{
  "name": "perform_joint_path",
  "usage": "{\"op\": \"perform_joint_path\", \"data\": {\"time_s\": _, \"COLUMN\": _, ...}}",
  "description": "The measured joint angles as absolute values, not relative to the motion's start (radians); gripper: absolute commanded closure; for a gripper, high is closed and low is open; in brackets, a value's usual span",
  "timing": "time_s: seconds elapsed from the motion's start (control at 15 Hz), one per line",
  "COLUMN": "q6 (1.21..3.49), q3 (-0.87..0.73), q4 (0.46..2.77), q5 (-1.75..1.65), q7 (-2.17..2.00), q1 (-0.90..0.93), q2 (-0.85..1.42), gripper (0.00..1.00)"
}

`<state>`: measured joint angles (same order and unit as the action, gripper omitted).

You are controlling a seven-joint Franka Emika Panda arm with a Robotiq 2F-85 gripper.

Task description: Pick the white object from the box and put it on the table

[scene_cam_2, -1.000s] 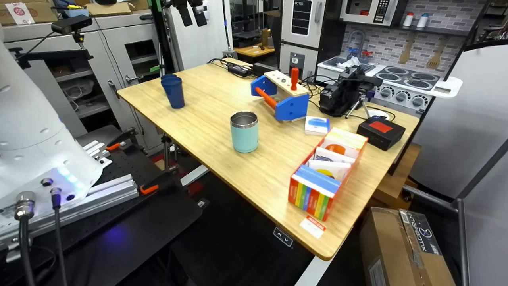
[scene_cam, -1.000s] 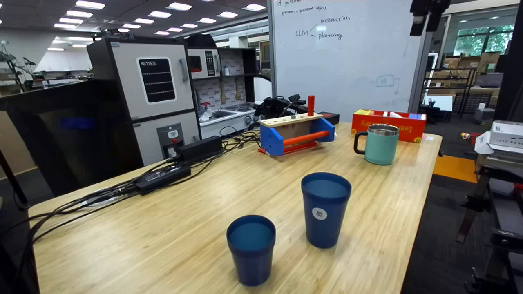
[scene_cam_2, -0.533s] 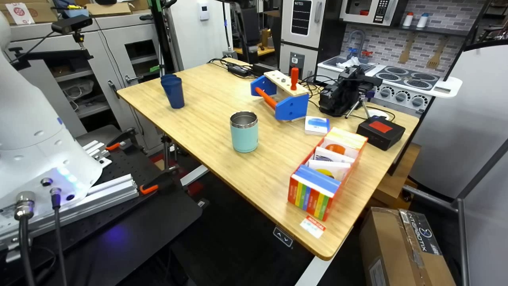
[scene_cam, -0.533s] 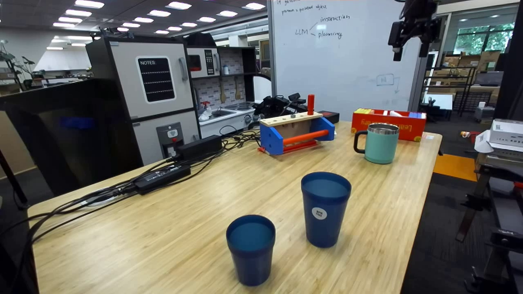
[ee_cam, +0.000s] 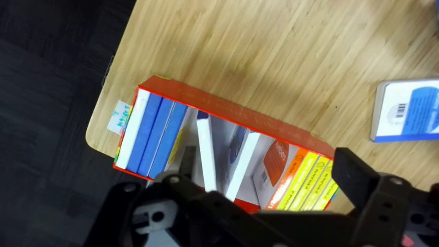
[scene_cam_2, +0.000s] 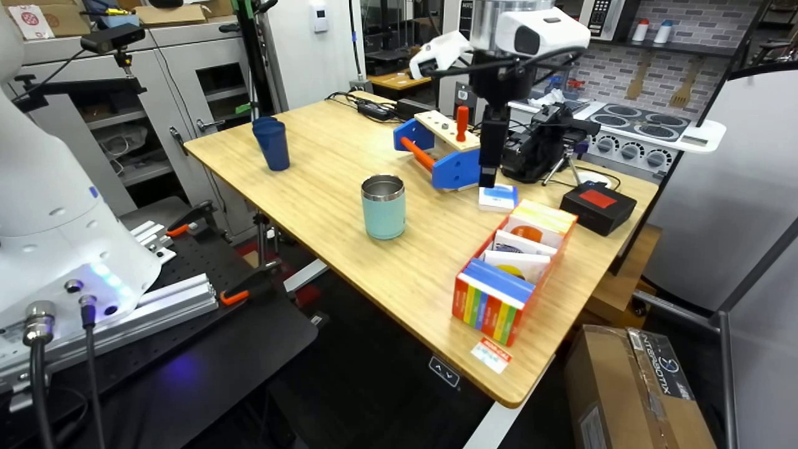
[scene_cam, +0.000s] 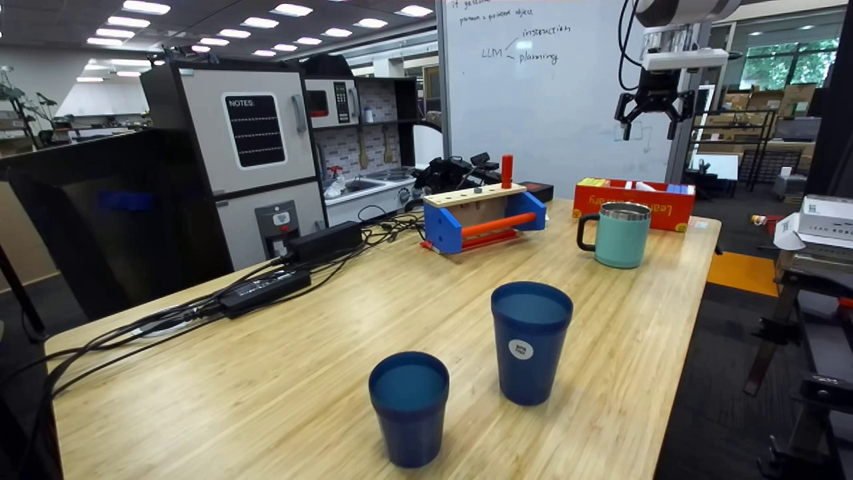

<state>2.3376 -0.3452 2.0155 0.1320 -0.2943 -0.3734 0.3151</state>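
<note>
Gripper (scene_cam: 648,130): over the last half second I've brought it down and in toward the box (ee_cam: 240,117); the box and the teal mug (scene_cam: 622,235) have stayed put on the table (ee_cam: 212,41).
Fingers (ee_cam: 353,180): spread wide, nothing held between them.
White object (ee_cam: 206,151): inside the box. I take it for the leaning white book nearer the blue spines (ee_cam: 157,137); a second white book (ee_cam: 244,161) leans beside it, and I can't tell which is wanted.
Yellow spines (ee_cam: 297,181): the middle of my gap seems to sit toward these, so I'd slide toward the blue ones before descending.
Book edge: the jaws lie roughly across it; a slight wrist turn should do.
Slack beside the book: I'd narrow the fingers to fit it, go straight down, pinch the top edge, then lift straight past the rim.
Table spot: beside the box, away from the white-and-blue book (ee_cam: 408,109), which the wrist view cuts off.
Hidden: the gripper covers one end of both white books in the wrist view. In an exterior view the fingers (scene_cam_2: 492,149) line up one behind the other, so their gap doesn't read; in an exterior view the box's front wall (scene_cam: 586,203) masks all but a tip of white. My height above the rim is hard to judge.
</note>
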Motion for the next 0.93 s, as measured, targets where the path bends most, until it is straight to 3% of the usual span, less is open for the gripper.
{"op": "perform_joint_path", "data": {"time_s": 0.73, "q6": 2.338, "q3": -0.339, "q4": 1.783, "q5": 0.54, "q7": -0.55, "q1": -0.466, "q2": 0.653, "gripper": 0.0}}
{"op": "perform_joint_path", "data": {"time_s": 0.8, "q6": 2.339, "q3": -0.337, "q4": 1.772, "q5": 0.572, "q7": -0.576, "q1": -0.471, "q2": 0.664, "gripper": 0.25}}
{"op": "perform_joint_path", "data": {"time_s": 0.93, "q6": 2.352, "q3": -0.33, "q4": 1.756, "q5": 0.641, "q7": -0.625, "q1": -0.48, "q2": 0.681, "gripper": 0.33}}
